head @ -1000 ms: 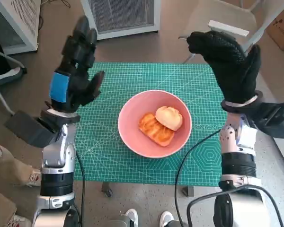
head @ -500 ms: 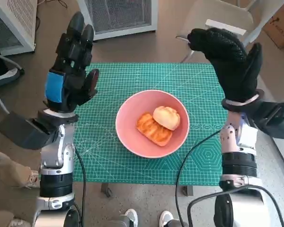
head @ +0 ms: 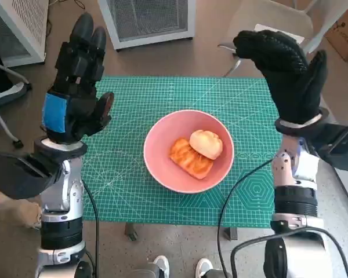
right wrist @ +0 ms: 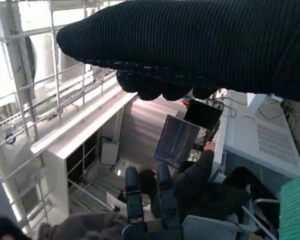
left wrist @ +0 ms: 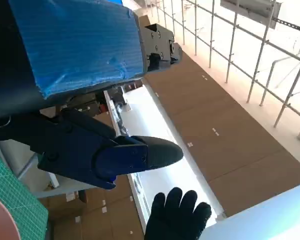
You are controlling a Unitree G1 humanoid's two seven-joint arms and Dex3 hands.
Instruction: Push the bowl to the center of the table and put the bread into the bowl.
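Observation:
A pink bowl [head: 162, 159] sits near the middle of the green cutting mat [head: 133, 191]. Inside it lie a flat golden pastry [head: 187, 160] and a round pale bun [head: 206, 143], the bun leaning on the pastry. My left hand [head: 74, 92] is raised above the mat's left edge, fingers straight up and apart, holding nothing. Above the mat's right edge my right hand [head: 287, 66] is also raised, empty, with its fingers bent forward. In the left wrist view the left hand's fingers [left wrist: 115, 155] point at the ceiling and the gloved right hand [left wrist: 177, 215] shows beyond.
A white cabinet with a vent grille [head: 148, 20] stands behind the table. A chair [head: 272, 26] is at the back right and a cardboard box [head: 345, 32] in the far corner. A person [right wrist: 200, 185] sits at a laptop [right wrist: 177, 140] in the right wrist view.
My left hand has risen and drifted left, away from the bowl. The right hand has lifted slightly. The bowl and both breads stay where they were.

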